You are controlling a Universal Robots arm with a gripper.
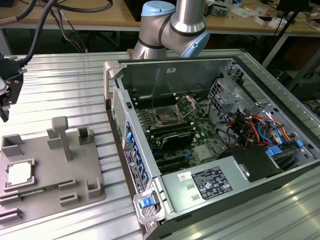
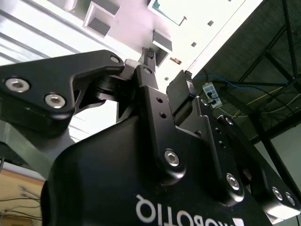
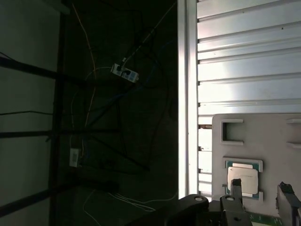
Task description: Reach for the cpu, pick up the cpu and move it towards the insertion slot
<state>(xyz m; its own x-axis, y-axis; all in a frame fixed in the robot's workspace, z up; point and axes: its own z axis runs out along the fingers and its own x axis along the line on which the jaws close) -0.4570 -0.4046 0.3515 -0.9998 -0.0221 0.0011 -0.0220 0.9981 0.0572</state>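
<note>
Your gripper (image 3: pixel 261 192) hung at the exterior view's left edge, over the ribbed metal table (image 1: pixel 65 80), its two fingers spread apart above the grey fixture plate (image 1: pixel 55 185), one fingertip (image 3: pixel 235 186) overlapping an edge of the cpu (image 3: pixel 247 176) in the first wrist view. The cpu lay flat in its square holder on that plate, silvery top up, well apart from the insertion slot (image 1: pixel 165 118), which sat on the green motherboard (image 1: pixel 200 131) inside the open computer case (image 1: pixel 165 70) toward the exterior view's right. You could tell from these views that that fingertip did not touch the chip.
</note>
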